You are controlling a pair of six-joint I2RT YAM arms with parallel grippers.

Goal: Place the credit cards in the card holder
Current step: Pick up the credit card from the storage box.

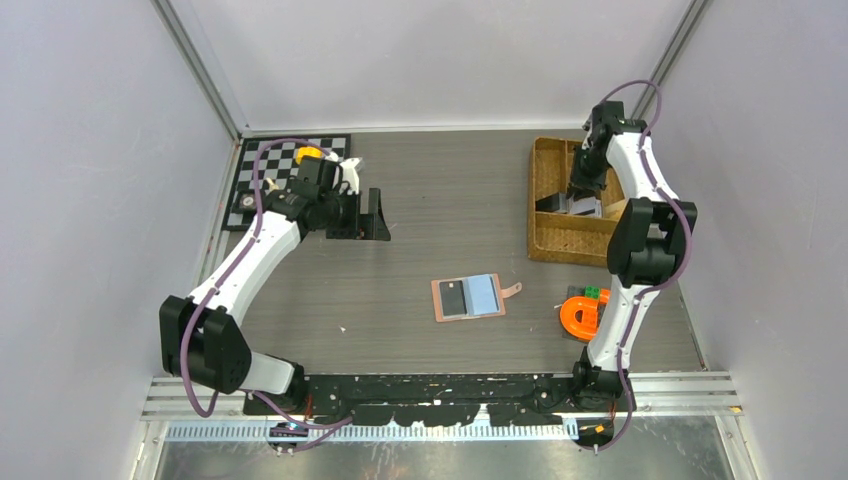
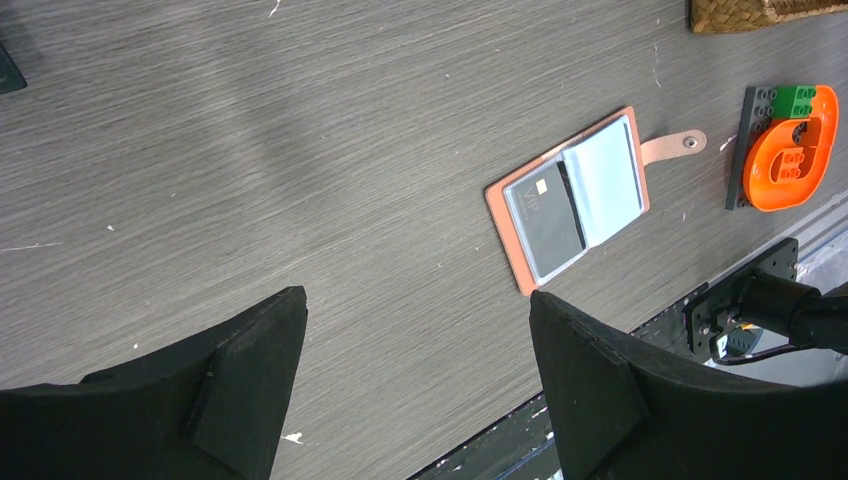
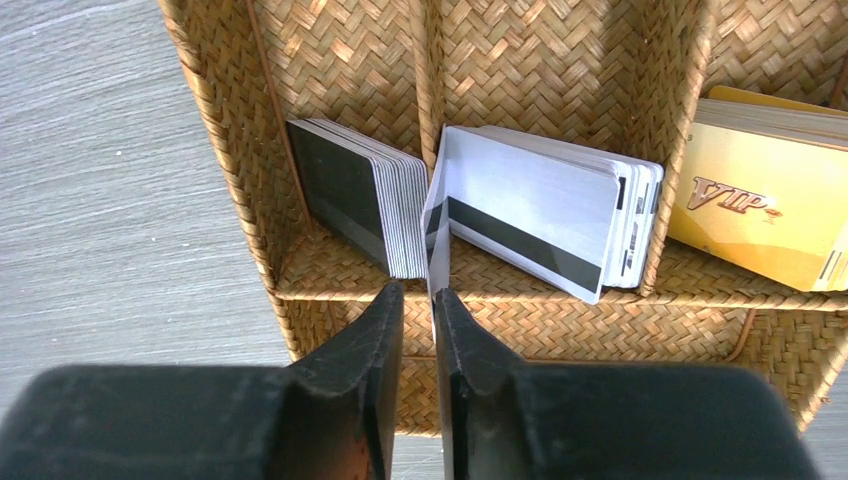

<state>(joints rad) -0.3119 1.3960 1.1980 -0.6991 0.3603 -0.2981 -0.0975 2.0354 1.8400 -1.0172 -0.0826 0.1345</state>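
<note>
My right end effector (image 3: 418, 290) dips into the basket (image 3: 230, 150), fingers narrowly apart astride a white card (image 3: 436, 180). My left end effector (image 2: 417, 300) hovers over the table (image 2: 300, 150), spread wide.

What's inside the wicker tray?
The wicker tray holds three stacks in separate compartments: dark-faced cards, silver striped cards, gold VIP cards. Faces behind each front card are covered.
</note>
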